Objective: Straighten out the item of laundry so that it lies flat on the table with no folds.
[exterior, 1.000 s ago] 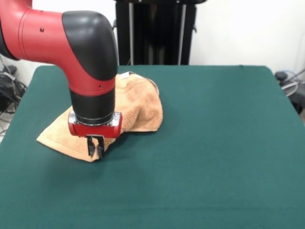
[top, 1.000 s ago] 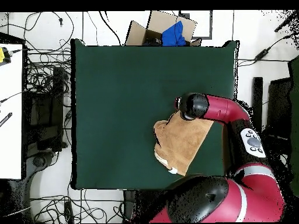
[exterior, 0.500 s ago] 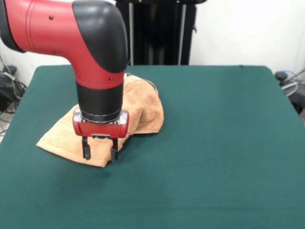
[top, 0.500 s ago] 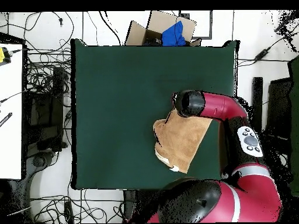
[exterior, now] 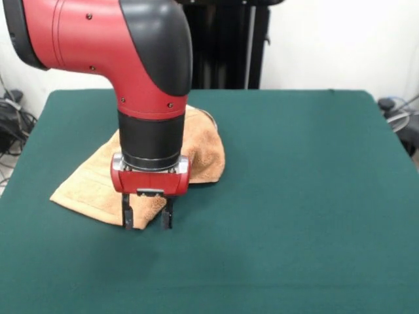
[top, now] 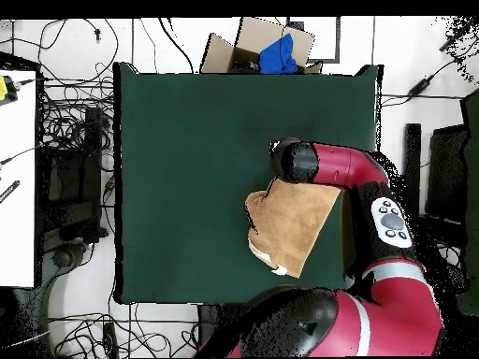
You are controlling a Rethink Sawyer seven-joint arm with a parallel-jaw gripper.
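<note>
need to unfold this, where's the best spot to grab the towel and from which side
Probably the towel's near corner, the one under the open tool in the front view. It lies thin against the green table, while the far end is bunched and doubled over. Come straight down from above with the fingers astride that corner, then draw it away from the bunched part.

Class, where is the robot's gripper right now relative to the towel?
In the front view the gripper hangs open at the towel's near corner, left of the table's centre.
</note>
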